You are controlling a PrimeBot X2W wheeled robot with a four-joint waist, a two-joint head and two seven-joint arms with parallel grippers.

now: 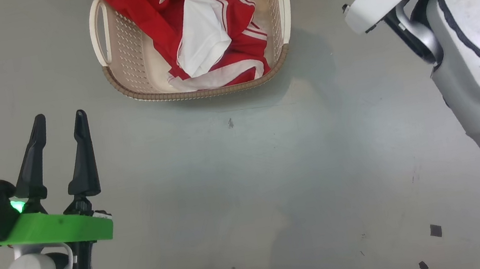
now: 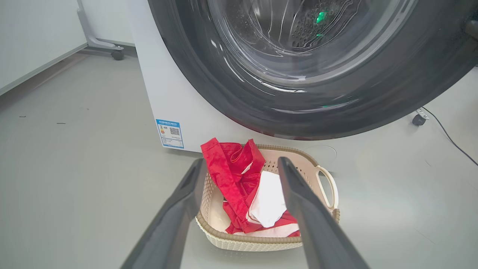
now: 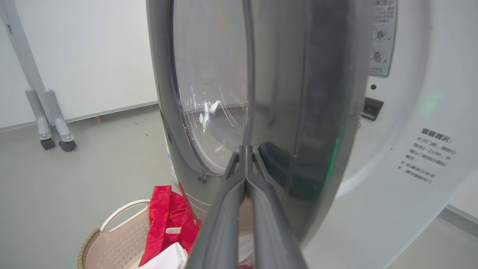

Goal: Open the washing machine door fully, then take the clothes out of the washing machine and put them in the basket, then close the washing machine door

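Red and white clothes (image 1: 215, 37) lie heaped in the cream basket (image 1: 195, 93) on the floor, one red piece draped over its far rim. My left gripper (image 1: 60, 116) hangs open and holds nothing, left of the basket and nearer to me. In the left wrist view its fingers (image 2: 241, 161) frame the clothes (image 2: 239, 183) and the basket (image 2: 246, 239) below the washing machine door (image 2: 373, 101). My right gripper (image 3: 245, 147) is shut, its tips resting against the black rim of the door (image 3: 317, 112), which stands ajar from the white washing machine (image 3: 403, 186).
My right forearm (image 1: 476, 44) rises along the right side of the head view. A wheeled stand (image 3: 52, 127) is by the white wall left of the machine. A dark cable (image 2: 448, 138) runs over the floor at the right. Bits of black tape (image 1: 435, 230) dot the grey floor.
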